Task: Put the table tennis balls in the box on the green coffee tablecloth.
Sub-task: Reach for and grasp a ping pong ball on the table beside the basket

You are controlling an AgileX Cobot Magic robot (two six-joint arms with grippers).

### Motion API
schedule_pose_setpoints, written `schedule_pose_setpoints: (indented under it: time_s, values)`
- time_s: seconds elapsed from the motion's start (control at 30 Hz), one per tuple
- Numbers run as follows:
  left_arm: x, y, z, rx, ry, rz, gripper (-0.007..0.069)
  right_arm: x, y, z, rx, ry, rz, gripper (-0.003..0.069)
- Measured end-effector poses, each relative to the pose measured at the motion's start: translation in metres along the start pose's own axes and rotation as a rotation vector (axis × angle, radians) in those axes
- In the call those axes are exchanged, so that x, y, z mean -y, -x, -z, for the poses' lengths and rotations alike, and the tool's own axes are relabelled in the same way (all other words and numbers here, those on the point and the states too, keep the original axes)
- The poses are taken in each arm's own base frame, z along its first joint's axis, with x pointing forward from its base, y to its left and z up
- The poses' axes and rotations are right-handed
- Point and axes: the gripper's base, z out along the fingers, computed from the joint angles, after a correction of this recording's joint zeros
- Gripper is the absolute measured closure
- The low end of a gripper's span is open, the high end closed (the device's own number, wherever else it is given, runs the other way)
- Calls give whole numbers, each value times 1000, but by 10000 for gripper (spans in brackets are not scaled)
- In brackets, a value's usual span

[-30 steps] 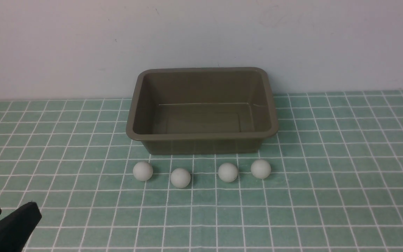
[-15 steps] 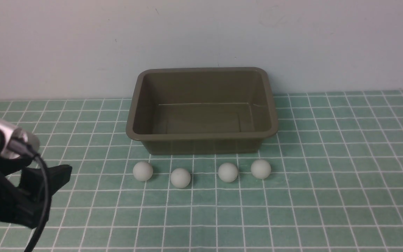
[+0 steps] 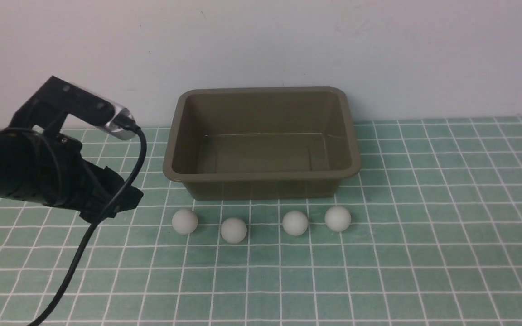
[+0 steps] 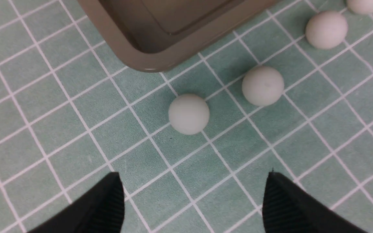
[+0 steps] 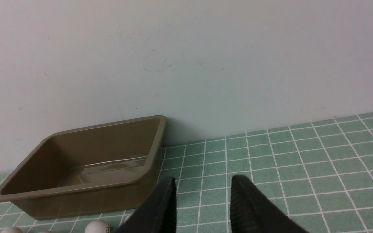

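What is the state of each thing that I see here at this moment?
box: upright, empty.
table tennis balls: all four on the tablecloth, outside the box.
left pincer: open, holding nothing.
right pincer: shut, holding nothing.

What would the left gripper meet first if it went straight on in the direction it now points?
Most likely the leftmost small matte white table tennis ball: in the left wrist view it lies ahead of the open left gripper. Depth is unclear, so the teal-green gridded tablecloth could come first.
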Motion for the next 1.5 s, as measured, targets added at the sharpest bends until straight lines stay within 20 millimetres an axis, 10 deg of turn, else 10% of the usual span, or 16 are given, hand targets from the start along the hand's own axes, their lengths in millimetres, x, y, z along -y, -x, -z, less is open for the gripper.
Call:
schedule_pose_setpoints:
  time_s: [0.77,1.5]
  values:
    - [-20,-7,-143,-168,-69,-10,111,-1,0,0,-1,16,-21,438]
    - [-5,-8,-173,-159,-59,-82,111,-2,0,0,-1,18,-23,438]
